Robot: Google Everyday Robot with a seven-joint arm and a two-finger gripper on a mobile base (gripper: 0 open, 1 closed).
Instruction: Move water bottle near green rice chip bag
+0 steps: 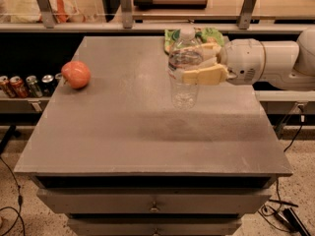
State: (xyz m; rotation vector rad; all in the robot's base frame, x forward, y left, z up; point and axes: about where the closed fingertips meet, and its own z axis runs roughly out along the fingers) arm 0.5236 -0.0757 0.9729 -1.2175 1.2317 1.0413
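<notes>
The water bottle [184,68] is clear with a white cap. It hangs upright above the grey table [123,122], right of the middle. My gripper [199,63] comes in from the right, and its tan fingers [204,75] are shut on the bottle's middle. The green rice chip bag [211,34] lies flat at the table's far edge, just behind the bottle and gripper, which hide part of it.
A red-orange apple [76,74] sits near the table's left edge. Several soda cans [24,85] stand on a lower shelf at the left. A railing with metal posts [126,4] runs behind the table. Drawers [152,200] are below the tabletop.
</notes>
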